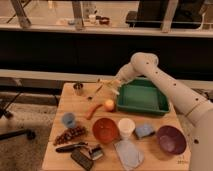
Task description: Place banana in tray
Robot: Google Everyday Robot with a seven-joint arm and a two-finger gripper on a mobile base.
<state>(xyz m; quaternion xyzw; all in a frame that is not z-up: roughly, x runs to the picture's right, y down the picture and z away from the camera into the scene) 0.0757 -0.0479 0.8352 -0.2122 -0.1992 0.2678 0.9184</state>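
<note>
Evidently mid-carry: the claw (pixel 113 85) grasps the banana (pixel 108 83) beside the tray (pixel 161 106); next, move over it and release.

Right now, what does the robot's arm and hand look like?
The arm is off-white and smooth, built of thick rounded tubular links with bulbous joints, and no loose cables show. It narrows toward the hand, which looks pale and slim, at the left rim of the green tray.
</note>
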